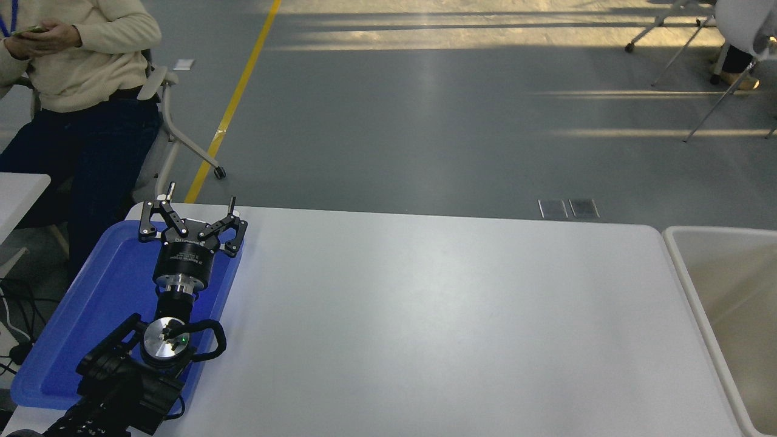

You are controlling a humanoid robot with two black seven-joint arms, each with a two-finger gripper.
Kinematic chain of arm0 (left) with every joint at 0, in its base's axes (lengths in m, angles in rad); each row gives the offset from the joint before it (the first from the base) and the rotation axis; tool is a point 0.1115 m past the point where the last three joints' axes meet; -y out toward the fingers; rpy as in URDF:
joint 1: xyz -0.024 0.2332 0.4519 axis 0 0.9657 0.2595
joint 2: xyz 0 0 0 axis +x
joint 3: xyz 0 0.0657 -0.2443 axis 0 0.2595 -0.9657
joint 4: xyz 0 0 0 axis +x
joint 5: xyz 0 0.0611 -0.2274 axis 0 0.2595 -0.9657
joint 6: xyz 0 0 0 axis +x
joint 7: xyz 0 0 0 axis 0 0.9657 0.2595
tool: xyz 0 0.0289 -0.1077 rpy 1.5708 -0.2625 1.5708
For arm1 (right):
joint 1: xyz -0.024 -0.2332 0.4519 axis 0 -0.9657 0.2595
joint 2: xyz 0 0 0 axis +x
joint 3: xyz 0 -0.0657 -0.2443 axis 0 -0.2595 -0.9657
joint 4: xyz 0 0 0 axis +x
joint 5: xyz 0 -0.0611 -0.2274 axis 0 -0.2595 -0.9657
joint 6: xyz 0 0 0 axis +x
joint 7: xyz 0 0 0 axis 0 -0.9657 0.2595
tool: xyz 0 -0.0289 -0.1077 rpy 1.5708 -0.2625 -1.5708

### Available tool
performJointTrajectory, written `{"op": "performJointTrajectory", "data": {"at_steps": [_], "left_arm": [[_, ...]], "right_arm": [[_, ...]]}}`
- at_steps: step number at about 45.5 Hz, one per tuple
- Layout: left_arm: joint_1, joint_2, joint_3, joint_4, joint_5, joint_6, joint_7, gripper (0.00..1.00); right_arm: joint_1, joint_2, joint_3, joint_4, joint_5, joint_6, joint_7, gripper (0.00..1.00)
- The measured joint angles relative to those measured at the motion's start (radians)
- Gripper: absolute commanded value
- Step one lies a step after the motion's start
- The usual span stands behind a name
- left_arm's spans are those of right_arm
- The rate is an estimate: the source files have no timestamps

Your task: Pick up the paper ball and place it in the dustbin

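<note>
Dustbin point(686, 273), right edge of frame.
Off-white rectangular tub, thick rounded rim, smooth walls; upright, just beside the bench's right end. Paper ball not visible.

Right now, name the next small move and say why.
Probably the right arm keeps moving while the left stays parked: no paper ball shows on the table or in the visible part of the dustbin, the right arm is out of view, and the left gripper sits open over the blue tray.

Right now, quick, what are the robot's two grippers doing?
Left gripper: fingers open, holding nothing, parked above the blue tray.
Right gripper: not in view.
</note>
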Motion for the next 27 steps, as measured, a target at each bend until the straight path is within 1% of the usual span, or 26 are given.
{"op": "performJointTrajectory", "data": {"at_steps": [7, 11, 18, 27], "left_arm": [[0.0, 0.0, 0.0, 0.0, 0.0, 0.0, 0.0, 1.0], [0.0, 0.0, 0.0, 0.0, 0.0, 0.0, 0.0, 1.0], [0.0, 0.001, 0.0, 0.0, -0.001, 0.0, 0.0, 1.0], [0.0, 0.001, 0.0, 0.001, -0.001, 0.0, -0.001, 1.0]], "right_arm": [[-0.144, 0.037, -0.004, -0.091, 0.113, -0.057, -0.004, 0.17], [-0.248, 0.069, -0.005, -0.178, 0.201, -0.083, -0.008, 0.17], [-0.39, 0.116, -0.002, -0.308, 0.321, -0.104, -0.013, 0.17], [-0.549, 0.184, 0.009, -0.436, 0.465, -0.157, -0.051, 0.17]]}}
